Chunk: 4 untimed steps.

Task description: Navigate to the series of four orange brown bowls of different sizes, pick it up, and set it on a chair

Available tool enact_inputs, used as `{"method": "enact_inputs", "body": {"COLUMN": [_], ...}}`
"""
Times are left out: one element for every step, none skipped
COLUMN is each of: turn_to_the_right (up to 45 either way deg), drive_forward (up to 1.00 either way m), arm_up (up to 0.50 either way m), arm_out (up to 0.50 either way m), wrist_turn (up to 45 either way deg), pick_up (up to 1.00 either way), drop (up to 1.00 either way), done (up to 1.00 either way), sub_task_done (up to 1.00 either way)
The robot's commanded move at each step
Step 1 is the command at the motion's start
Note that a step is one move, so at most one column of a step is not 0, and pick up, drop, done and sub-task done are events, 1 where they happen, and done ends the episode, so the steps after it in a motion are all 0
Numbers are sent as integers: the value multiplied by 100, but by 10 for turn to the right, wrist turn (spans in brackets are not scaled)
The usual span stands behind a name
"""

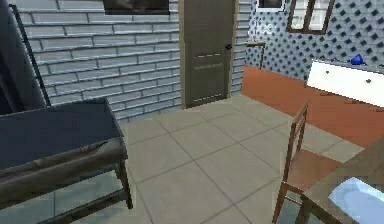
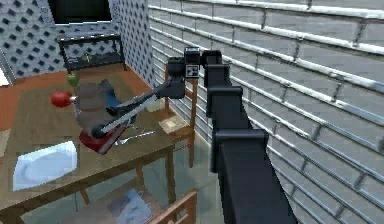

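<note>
Shows dark arm (image 2: pixel 235 140) beside white brick wall (image 2: pixel 310 70), gripper (image 2: pixel 108 125) stretched toward wooden table (image 2: pixel 40 125) bearing red apple (image 2: pixel 62 98) and white tray (image 2: pixel 45 165).

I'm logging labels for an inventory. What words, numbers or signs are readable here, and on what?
None: no readable text.
White squares on the arm: black marks, no letters.
White tray on the table: nothing legible.
Door: no sign.
</note>
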Motion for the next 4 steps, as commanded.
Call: {"method": "enact_inputs", "body": {"turn_to_the_right": [0, 0, 0, 0], "drive_forward": [0, 0, 0, 0], "arm_up": [-34, -32, 0, 10], "arm_out": [0, 0, 0, 0], "wrist_turn": [0, 0, 0, 0], "pick_up": [0, 0, 0, 0], "drop": [0, 0, 100, 0], "done": [0, 0, 0, 0], "sub_task_done": [0, 0, 0, 0]}}
